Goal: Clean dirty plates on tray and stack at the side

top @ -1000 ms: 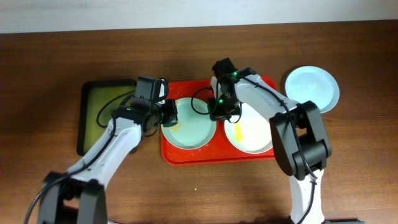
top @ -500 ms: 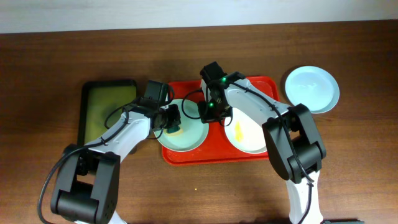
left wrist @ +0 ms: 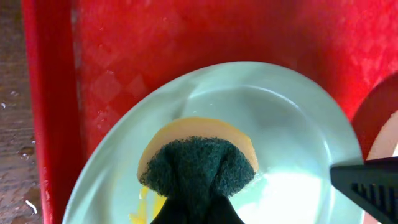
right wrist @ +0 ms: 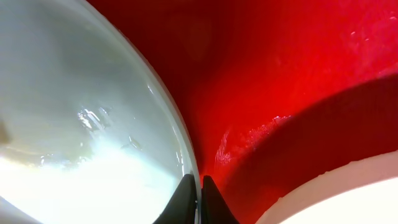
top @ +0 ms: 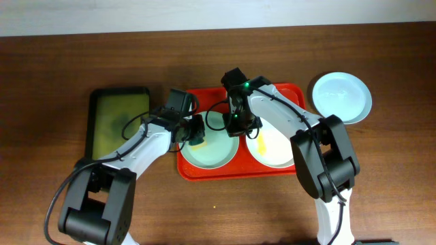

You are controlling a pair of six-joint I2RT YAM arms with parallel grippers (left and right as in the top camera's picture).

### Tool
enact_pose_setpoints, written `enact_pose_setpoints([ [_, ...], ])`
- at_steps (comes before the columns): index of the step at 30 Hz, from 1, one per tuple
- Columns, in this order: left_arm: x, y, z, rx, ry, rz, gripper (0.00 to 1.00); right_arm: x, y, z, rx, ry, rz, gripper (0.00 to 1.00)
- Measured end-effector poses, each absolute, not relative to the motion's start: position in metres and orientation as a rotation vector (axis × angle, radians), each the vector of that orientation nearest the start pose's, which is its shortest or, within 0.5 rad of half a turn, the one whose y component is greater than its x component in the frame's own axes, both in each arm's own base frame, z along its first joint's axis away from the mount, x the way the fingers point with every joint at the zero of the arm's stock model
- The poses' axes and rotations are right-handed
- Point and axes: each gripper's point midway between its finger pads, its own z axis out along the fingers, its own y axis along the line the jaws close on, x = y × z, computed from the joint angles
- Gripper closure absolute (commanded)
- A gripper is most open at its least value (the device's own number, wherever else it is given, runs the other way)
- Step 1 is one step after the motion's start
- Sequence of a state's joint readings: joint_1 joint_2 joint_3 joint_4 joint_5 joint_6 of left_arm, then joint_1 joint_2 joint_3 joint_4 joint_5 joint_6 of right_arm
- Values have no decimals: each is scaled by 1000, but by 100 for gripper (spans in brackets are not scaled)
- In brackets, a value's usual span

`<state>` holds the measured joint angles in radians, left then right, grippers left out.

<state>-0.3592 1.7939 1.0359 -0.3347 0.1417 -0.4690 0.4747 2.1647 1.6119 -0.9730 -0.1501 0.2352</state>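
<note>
A mint-blue plate lies in the left half of the red tray, with a yellow smear near its left rim. My left gripper is shut on a yellow and dark green sponge that presses on this plate. My right gripper is shut on the plate's right rim. A white plate with a yellow smear lies in the tray's right half. A second mint-blue plate sits on the table at the right of the tray.
A black-rimmed olive-green tray lies left of the red tray on the brown wooden table. The red tray's floor shows wet between the two plates.
The left gripper with the sponge has moved right, from the plate's left edge onto the plate. The plate shifted left and then back right under the right gripper.
</note>
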Motion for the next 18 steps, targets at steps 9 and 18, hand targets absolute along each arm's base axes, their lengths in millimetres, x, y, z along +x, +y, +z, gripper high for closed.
enact_pose_setpoints([
  [9,386,-177,32,-116,2672,-479,88,362,215,11,-387,3110,250,96],
  [18,377,-191,15,-100,2716,-484,56,363,215,11,-387,3109,251,96],
])
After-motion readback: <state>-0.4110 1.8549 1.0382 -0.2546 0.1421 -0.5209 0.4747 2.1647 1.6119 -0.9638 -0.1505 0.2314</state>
